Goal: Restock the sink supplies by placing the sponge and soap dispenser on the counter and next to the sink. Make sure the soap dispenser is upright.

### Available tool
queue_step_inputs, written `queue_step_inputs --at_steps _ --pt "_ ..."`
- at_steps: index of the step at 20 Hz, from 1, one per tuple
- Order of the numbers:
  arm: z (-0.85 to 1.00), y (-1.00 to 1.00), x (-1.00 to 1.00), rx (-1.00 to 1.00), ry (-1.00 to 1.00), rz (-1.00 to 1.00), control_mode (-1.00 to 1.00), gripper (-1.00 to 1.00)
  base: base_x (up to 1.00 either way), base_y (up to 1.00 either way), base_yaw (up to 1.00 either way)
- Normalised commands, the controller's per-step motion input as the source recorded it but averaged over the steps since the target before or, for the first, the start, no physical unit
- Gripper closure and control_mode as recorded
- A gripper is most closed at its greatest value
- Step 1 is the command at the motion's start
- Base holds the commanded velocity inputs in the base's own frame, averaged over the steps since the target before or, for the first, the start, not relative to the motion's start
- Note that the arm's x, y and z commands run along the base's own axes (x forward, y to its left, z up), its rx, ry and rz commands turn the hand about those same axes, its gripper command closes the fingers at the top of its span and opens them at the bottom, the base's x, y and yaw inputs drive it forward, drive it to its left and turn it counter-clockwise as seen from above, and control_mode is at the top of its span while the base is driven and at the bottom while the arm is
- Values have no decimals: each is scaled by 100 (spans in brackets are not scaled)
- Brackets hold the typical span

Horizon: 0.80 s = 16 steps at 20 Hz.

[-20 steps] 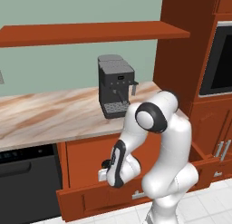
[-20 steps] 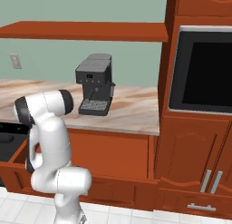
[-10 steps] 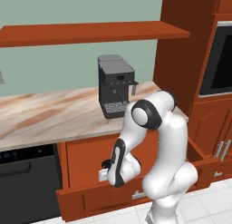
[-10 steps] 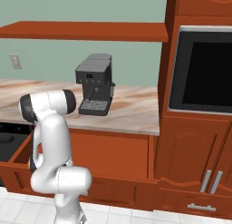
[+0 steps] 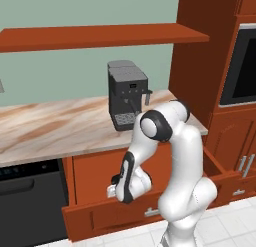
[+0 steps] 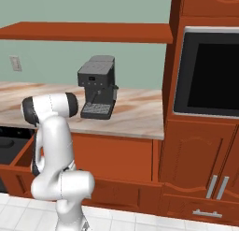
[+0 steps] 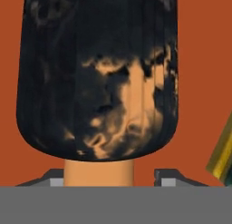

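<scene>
Kitchen cabinetry in red-brown runs under a beige marble worktop (image 5: 60,126), with a wall shelf (image 5: 100,37) above, an oven (image 6: 210,73) built into the tall unit, and a black coffee machine (image 5: 127,93) standing on the slab. Below the worktop a drawer (image 5: 107,211) stands pulled out, and the white arm (image 5: 170,156) is folded down so that its hand reaches into it. Compared with half a second back, the elbow has shifted slightly left in the left base view, while the hand has stayed at about the same depth. In the hand view the soap dispenser (image 7: 97,78) lies on the drawer's floor directly ahead, black body mottled tan, its pump end toward the camera between the two fingertips (image 7: 167,178). The jaws sit either side of it; whether they already grip it I cannot tell. The sponge (image 7: 223,153) lies just beside it. Neither item has reached the worktop yet.
</scene>
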Motion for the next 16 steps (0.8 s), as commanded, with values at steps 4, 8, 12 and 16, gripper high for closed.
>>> queue_step_inputs --at_steps 4,8,12,16 --pt "-13 6 0 0 3 0 -100 100 0 0 0" --pt "-1 1 0 0 3 0 -100 100 0 0 0" --pt "0 0 0 0 0 0 -100 100 0 0 0" --pt "0 0 0 0 0 0 -100 100 0 0 0"
